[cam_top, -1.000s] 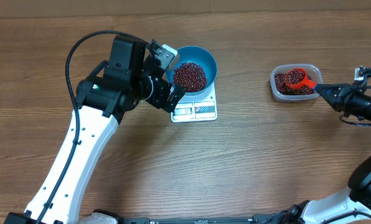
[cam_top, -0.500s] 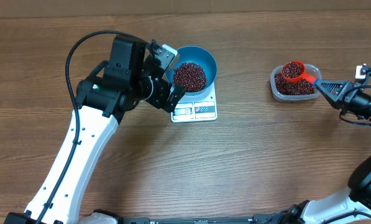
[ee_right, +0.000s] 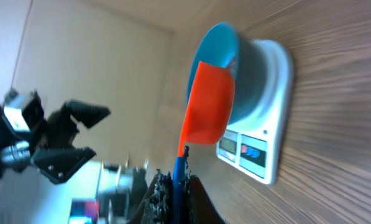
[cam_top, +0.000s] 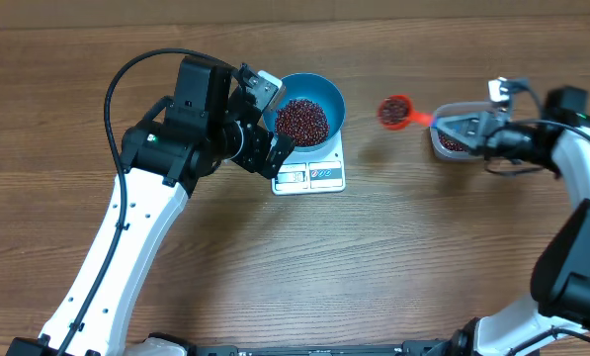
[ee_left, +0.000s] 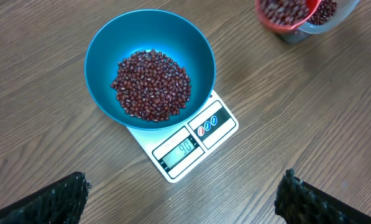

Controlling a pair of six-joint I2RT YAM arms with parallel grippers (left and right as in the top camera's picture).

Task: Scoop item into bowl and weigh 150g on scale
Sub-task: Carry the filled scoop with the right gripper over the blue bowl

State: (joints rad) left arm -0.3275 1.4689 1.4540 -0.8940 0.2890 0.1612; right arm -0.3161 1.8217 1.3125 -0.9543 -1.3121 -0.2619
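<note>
The blue bowl [cam_top: 326,91] stands on the white scale [cam_top: 312,175] and holds a heap of red-brown beans [cam_top: 301,120]. My left gripper [cam_top: 272,123] hovers open just left of the bowl, and its fingers [ee_left: 54,200] are spread wide by the left side of the scale [ee_left: 191,146]. My right gripper [cam_top: 457,128] is shut on the blue handle of a red scoop [cam_top: 395,110]. The scoop is full of beans and hangs in the air between the tub and the bowl. From the right wrist, the scoop [ee_right: 207,106] points at the bowl [ee_right: 250,62].
A clear plastic tub [cam_top: 443,148] with more beans sits at the right, under my right gripper. The left arm and its black cable fill the table's left side. Bare wood lies in front of the scale.
The right gripper lifted the loaded scoop out of the tub and carried it left toward the bowl. The left arm, bowl and scale have not moved.
</note>
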